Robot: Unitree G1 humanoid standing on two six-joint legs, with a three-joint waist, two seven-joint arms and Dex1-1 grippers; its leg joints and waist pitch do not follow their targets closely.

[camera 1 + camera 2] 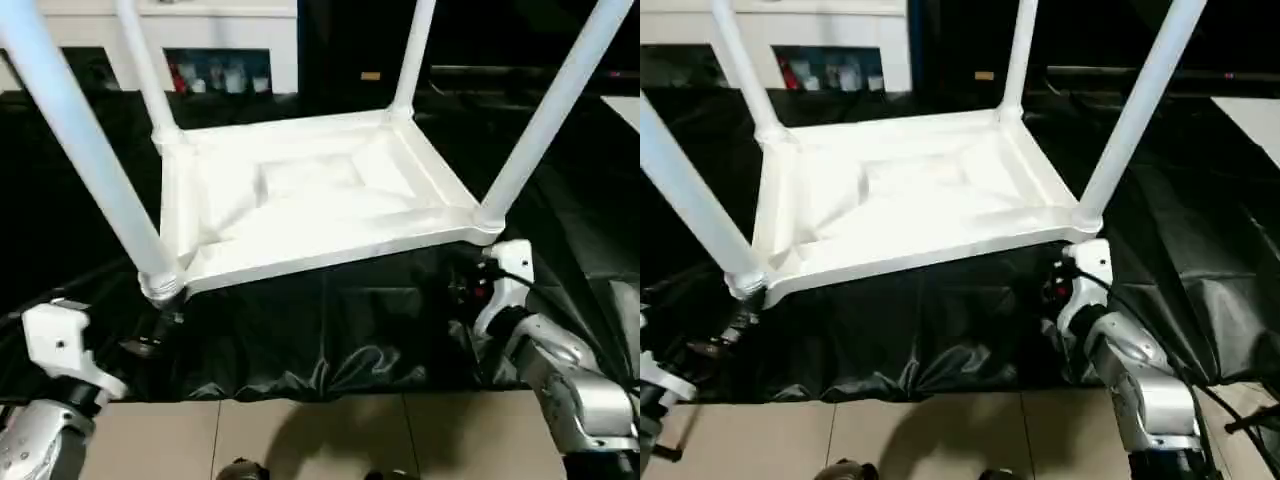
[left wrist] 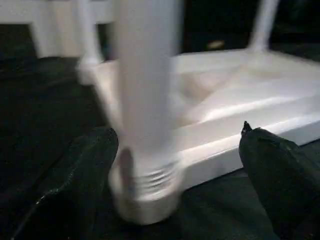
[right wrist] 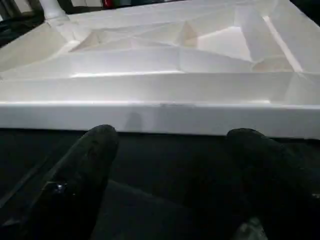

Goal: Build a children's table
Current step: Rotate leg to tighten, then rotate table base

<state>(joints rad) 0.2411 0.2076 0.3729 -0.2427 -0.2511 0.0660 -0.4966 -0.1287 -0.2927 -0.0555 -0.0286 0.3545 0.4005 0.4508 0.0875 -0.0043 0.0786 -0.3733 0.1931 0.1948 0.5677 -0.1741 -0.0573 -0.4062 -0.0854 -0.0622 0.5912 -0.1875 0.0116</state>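
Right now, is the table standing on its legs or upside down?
Upside down: the table top lies on the black cloth, and four legs point upward from its corners.

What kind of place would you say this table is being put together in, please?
Probably an indoor room set up as a workspace: the upturned children's table lies on a black cloth spread over a work table above a pale tiled floor, and a white cabinet with glass doors stands behind.

A black cloth (image 1: 330,335) covers a work table, and the upturned children's table (image 1: 310,205) rests on it.
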